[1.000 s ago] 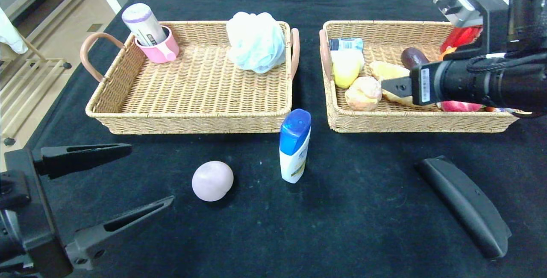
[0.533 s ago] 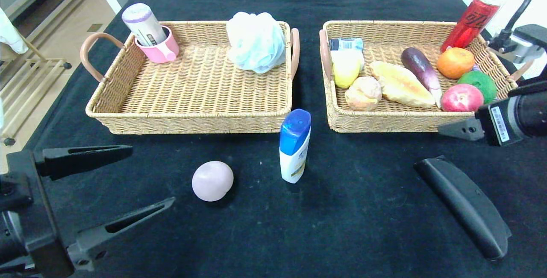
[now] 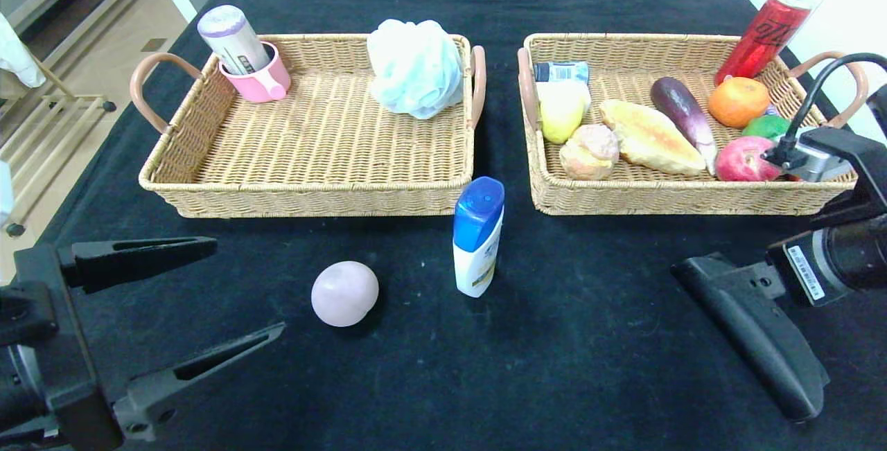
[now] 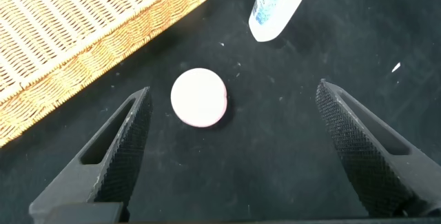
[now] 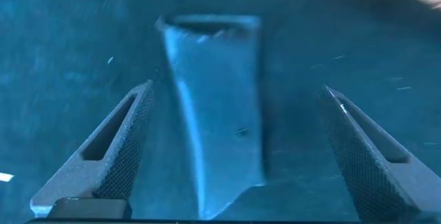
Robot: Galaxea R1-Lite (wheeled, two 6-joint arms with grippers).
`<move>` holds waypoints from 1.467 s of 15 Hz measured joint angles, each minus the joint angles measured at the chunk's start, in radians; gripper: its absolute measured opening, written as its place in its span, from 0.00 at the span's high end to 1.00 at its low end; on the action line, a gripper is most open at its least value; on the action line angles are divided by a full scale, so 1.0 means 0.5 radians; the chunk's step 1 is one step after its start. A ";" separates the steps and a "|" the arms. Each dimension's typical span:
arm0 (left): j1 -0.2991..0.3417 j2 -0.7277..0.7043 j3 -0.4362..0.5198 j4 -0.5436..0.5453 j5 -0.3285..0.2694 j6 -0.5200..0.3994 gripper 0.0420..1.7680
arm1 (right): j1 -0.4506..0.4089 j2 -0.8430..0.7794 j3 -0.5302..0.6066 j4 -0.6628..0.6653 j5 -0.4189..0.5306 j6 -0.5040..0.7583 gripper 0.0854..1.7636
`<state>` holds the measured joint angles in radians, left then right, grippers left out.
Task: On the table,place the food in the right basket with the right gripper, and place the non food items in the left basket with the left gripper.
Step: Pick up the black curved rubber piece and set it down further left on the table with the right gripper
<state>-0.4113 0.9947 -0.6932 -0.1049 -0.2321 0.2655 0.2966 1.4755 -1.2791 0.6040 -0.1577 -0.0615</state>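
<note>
Tools both spread wide: right tool (image 5: 234,148) over black curved piece (image 3: 752,333) on worktop (image 3: 589,368), near right basket (image 3: 665,198); left tool (image 3: 173,312) beside pink ball (image 3: 344,293), shampoo bottle (image 3: 477,236) just right.

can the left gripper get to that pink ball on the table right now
Probably yes. The left gripper is open, with the pink ball lying on bare cloth just ahead of its fingers; the shampoo bottle stands off to one side, clear of the path.
</note>
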 joint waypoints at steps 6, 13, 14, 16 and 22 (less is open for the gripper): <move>0.000 -0.003 0.000 0.000 0.001 0.004 0.03 | -0.048 0.049 0.079 -0.014 0.037 0.032 0.04; 0.000 -0.009 0.001 -0.006 0.001 0.003 0.03 | -0.074 0.116 0.086 -0.018 0.056 0.028 0.04; 0.000 -0.009 0.002 -0.005 0.001 0.003 0.03 | -0.081 0.125 0.086 -0.018 0.066 0.028 0.04; 0.000 -0.009 0.002 -0.005 0.001 0.003 0.03 | -0.097 0.144 0.087 -0.018 0.069 0.026 0.04; 0.000 -0.009 0.003 -0.005 0.000 0.006 0.03 | -0.106 0.193 0.097 -0.047 0.067 0.026 0.04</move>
<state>-0.4113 0.9900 -0.6917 -0.1072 -0.2321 0.2683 0.2434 1.5721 -1.2306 0.5806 -0.1240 -0.0485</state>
